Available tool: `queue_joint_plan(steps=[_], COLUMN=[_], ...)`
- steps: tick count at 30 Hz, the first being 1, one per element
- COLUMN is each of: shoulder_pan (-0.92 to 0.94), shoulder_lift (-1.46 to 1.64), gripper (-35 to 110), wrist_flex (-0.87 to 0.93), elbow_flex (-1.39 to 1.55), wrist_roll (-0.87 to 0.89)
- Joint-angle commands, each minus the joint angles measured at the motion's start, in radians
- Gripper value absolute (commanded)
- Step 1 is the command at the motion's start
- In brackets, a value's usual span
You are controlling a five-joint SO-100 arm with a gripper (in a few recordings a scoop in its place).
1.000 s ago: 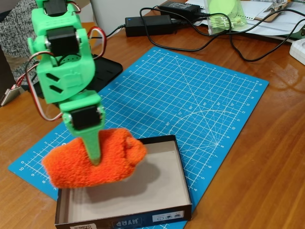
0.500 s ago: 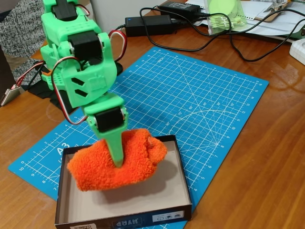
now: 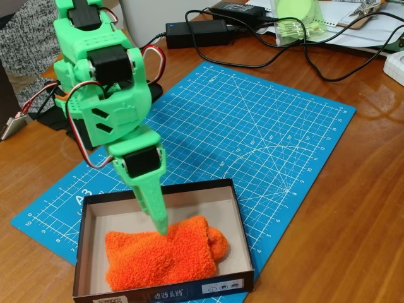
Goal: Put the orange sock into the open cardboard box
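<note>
The orange sock [image 3: 161,260] lies flat inside the open cardboard box [image 3: 238,218], filling its near half and reaching almost to the front wall with the white lettering. My green gripper [image 3: 162,228] points steeply down into the box. Its visible fingertip sits at the sock's upper edge. The sock rests on the box floor, no longer hanging from the fingers, and the second finger is hidden behind the first. The box stands on the near corner of the blue cutting mat [image 3: 265,132].
The arm stands on a black base [image 3: 140,91] beside the mat's left edge. Black power bricks [image 3: 197,33] and cables [image 3: 303,60] cross the wooden table behind the mat, by papers and a green plastic object [image 3: 295,19]. Bare mat lies to the right of the box.
The gripper carried the sock rightward over the box and down. The sock has dropped from the fingers to the box floor, and the fingertip now stands at its top edge.
</note>
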Motion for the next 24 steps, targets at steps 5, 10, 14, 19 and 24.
queue_joint_plan(steps=[5,10,14,19,24], shoulder_pan=[-0.034,-0.069,-0.103,-0.16,-0.23], shoulder_lift=[0.146,0.229,0.29,0.393,0.534], gripper=[0,0,0,0,0], wrist_flex=[0.037,0.043,0.098,0.176,0.242], elbow_flex=[-0.026,0.005,-0.015,-0.038,-0.012], wrist_roll=[0.023,0.026,0.038,0.058,0.075])
